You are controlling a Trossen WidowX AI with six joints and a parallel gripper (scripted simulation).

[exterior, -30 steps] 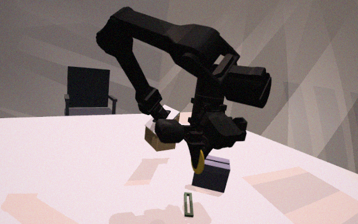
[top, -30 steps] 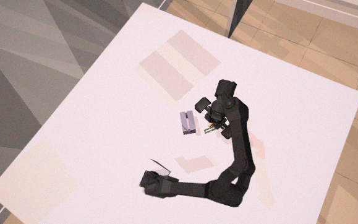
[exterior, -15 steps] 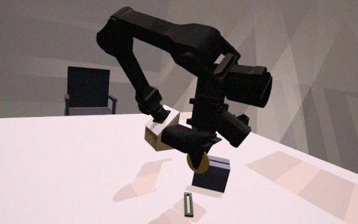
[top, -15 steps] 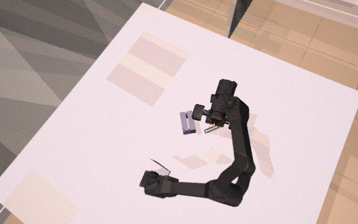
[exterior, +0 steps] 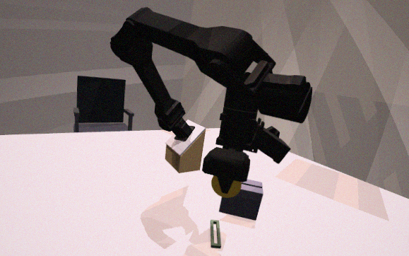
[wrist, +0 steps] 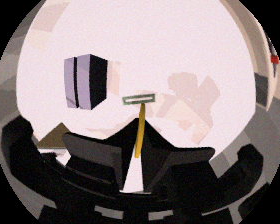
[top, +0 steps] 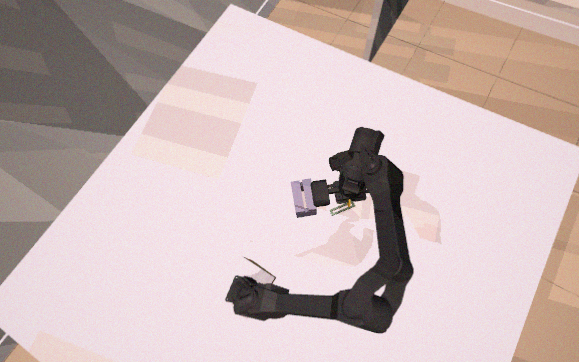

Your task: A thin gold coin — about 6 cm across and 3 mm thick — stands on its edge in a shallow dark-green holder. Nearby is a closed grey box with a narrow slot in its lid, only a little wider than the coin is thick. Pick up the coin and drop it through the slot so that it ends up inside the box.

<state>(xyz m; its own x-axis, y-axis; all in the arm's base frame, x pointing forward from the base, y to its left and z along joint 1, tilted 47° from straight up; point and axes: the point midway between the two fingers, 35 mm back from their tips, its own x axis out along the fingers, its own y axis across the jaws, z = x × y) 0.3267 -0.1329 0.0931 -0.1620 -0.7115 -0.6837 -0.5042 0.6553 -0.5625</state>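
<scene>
At six o'clock beneath the wrist: gripper [top: 351, 196] [exterior: 227, 189] [wrist: 139, 121], clamped on coin [top: 349, 203] [exterior: 215, 187] [wrist: 141, 127], gold, upright, above the worktop [top: 193, 240] [exterior: 83, 198] [wrist: 141, 45]. Handling, presumed: rigid, light, slippery; best held high on both flat faces, lower edge free for the slot.

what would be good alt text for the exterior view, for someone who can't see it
A black robot arm's gripper holds a gold coin on edge above a white table. Behind the coin sits a grey slotted box; nearer the viewer lies a green holder without a coin.
</scene>
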